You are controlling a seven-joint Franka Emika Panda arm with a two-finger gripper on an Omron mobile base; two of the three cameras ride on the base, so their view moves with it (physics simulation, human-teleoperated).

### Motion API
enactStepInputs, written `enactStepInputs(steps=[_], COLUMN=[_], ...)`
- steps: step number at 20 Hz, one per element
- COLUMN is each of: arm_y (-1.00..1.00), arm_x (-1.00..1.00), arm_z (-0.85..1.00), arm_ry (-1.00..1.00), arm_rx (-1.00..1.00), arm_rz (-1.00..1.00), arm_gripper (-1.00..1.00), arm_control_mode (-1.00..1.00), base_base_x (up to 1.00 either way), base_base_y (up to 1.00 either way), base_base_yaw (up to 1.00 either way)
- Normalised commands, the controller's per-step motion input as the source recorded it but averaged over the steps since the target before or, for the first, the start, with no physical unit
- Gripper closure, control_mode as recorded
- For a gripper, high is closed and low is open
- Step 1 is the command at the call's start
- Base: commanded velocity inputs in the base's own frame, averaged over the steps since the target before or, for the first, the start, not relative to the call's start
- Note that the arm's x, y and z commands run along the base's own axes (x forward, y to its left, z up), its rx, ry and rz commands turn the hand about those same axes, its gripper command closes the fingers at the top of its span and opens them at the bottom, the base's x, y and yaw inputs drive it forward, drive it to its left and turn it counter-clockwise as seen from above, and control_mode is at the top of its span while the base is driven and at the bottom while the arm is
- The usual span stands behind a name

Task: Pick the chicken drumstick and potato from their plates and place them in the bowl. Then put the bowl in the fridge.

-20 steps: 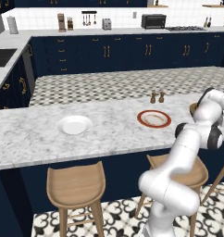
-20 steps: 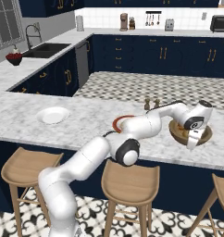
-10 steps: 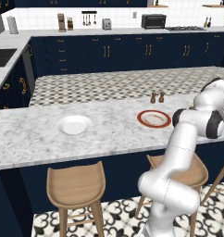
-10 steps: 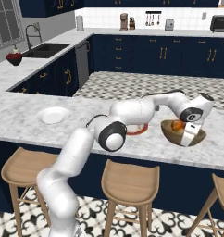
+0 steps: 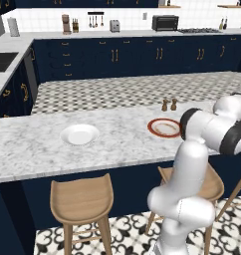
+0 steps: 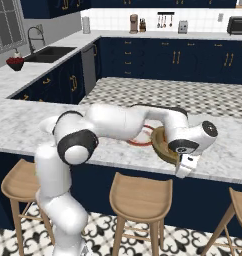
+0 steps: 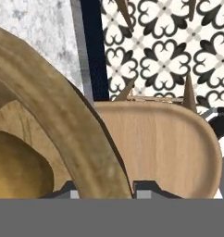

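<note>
The tan-brown wooden bowl [image 6: 164, 148] hangs tilted at the counter's front edge, just right of the red-rimmed plate [image 6: 142, 138]. My gripper [image 7: 107, 190] is shut on the bowl's rim [image 7: 63, 115], which runs between the two finger tips. A rounded tan-yellow potato [image 7: 16, 171] lies inside the bowl. The chicken drumstick is hidden from view. The plain white plate [image 5: 79, 134] and the red-rimmed plate [image 5: 164, 127] both lie bare on the marble counter. The fridge is out of view.
Two small shakers [image 5: 169, 104] stand behind the red-rimmed plate. Wooden stools [image 6: 141, 191] line the counter's front, one seat [image 7: 164, 148] right under the hand. The marble counter's edge [image 7: 79, 46] is beside the bowl. Navy cabinets ring the room.
The jaws closed on the bowl's rim. The hand then carried the bowl left and toward the counter's front edge, tilting it.
</note>
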Motion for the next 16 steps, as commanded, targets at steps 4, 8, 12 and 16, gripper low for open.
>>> enactStepInputs(steps=[4, 8, 12, 16], arm_y=[1.0, 1.0, 1.0, 1.0], arm_x=[-0.64, -0.61, -0.57, -0.42], arm_z=[0.91, 0.82, 0.48, 0.41], arm_ry=[-0.03, 0.01, 0.02, 0.01], arm_rx=[-0.1, -0.09, -0.07, -0.03], arm_rz=[0.11, 0.1, 0.11, 0.12], arm_gripper=[1.0, 1.0, 1.0, 1.0], arm_control_mode=[-1.0, -1.0, -1.0, -1.0], base_base_x=[0.0, 0.0, 0.0, 0.0], base_base_y=[0.0, 0.0, 0.0, 0.0], base_base_yaw=[0.0, 0.0, 0.0, 0.0])
